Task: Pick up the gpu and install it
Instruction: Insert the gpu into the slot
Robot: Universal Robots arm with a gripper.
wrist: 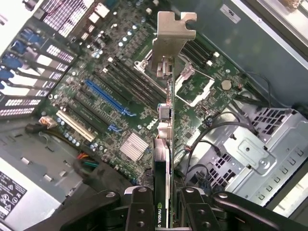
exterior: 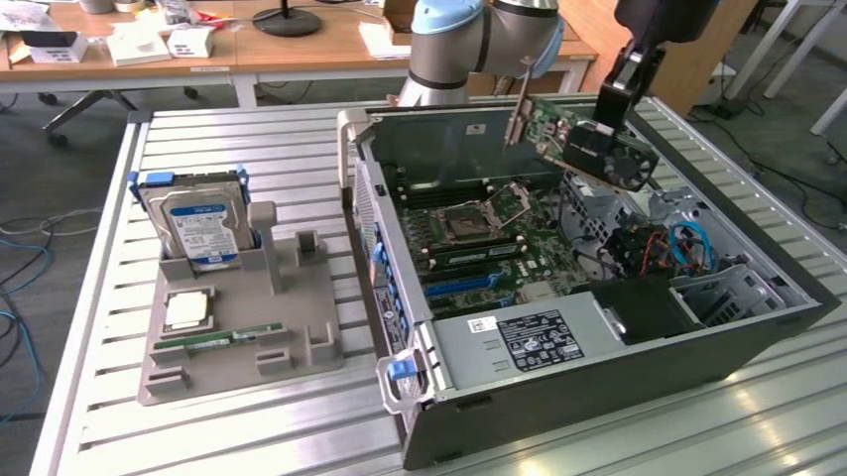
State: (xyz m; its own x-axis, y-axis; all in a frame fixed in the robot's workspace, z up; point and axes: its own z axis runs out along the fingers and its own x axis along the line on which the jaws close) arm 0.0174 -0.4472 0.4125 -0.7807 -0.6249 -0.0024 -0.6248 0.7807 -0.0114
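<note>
**Fig.** Carry step; install not yet done. Tool (exterior: 606,117) part-closed, jaws clamped on gpu (exterior: 598,151). Card hangs tilted just below tool, over open PC case (exterior: 609,347), apart from motherboard (wrist: 144,86) beneath. Bracket (wrist: 171,38) at card end farthest from tool. Judged: seating needs card edge parallel w/ and directly over blue slot (wrist: 105,97).

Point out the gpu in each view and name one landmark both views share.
Exterior view: the gpu, a thin green circuit card with round fan and silver bracket, hangs tilted in the gripper above the open grey computer case.
Wrist view: the gpu, seen edge-on, is clamped in the gripper over the green motherboard.
Shared landmark: the long blue expansion slot.
</note>
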